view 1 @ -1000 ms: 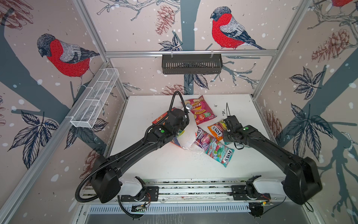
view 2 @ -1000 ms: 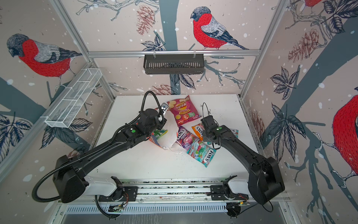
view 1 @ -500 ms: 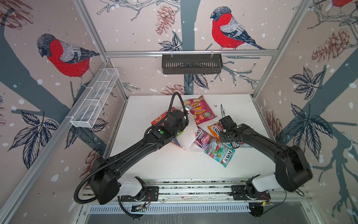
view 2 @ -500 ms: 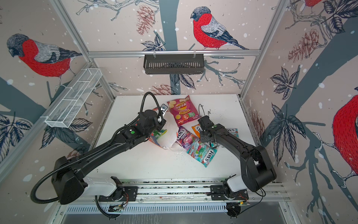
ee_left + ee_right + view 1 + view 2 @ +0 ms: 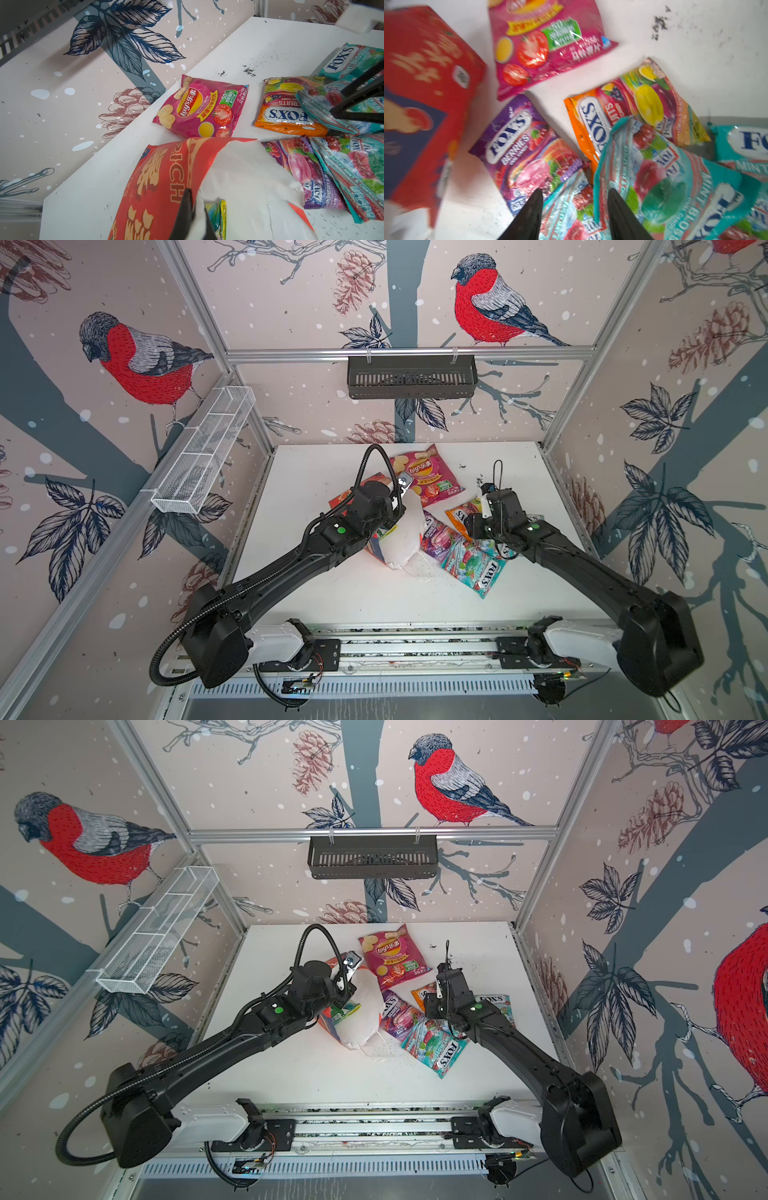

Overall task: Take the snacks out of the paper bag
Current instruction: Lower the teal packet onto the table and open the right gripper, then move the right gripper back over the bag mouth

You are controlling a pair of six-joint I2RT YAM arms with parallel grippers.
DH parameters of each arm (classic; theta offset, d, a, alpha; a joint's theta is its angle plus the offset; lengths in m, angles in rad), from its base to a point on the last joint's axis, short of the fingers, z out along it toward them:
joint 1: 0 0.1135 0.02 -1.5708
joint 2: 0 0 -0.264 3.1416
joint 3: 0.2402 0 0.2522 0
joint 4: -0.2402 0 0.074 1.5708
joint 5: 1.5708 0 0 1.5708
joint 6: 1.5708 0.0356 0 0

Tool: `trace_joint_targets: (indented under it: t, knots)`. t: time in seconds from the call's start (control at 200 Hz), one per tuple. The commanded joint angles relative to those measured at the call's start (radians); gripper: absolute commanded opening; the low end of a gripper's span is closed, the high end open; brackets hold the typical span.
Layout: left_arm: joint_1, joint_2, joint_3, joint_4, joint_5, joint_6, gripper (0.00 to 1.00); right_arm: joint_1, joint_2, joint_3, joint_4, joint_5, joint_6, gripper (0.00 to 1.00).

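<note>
Left gripper (image 5: pixel 194 199) clamped (right gripper (image 5: pixel 575 191) parted)

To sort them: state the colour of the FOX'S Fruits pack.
The FOX'S Fruits pack is orange, with fruit pictures; best in the left wrist view.

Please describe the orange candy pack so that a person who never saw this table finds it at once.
On the white table, find the big pink chip bag near the back. The orange candy pack lies just in front of it to the right, one corner under a teal pack. It is the only orange pouch, printed with yellow fruit.
</note>
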Motion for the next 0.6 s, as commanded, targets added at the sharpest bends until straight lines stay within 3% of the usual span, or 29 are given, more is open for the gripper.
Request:
trace_joint_targets:
  t: [0.0,0.135,0.305,0.595]
  knots:
    - [0.001,0.008,-0.008,-0.017,0.05,0.011,0.06,0.001,-0.066,-0.07,0.22,-0.169,0.058,0.53]
    - [0.0,0.012,-0.023,-0.042,0.061,-0.005,0.07,0.003,-0.109,-0.173,0.411,-0.289,0.137,0.52]
    - [0.0,0.001,-0.024,-0.097,0.056,-0.052,0.04,0.028,-0.079,-0.2,0.497,-0.368,0.172,0.51]
    - [0.002,-0.039,-0.087,-0.105,0.022,-0.108,0.03,0.181,0.052,-0.192,0.648,-0.443,0.232,0.48]
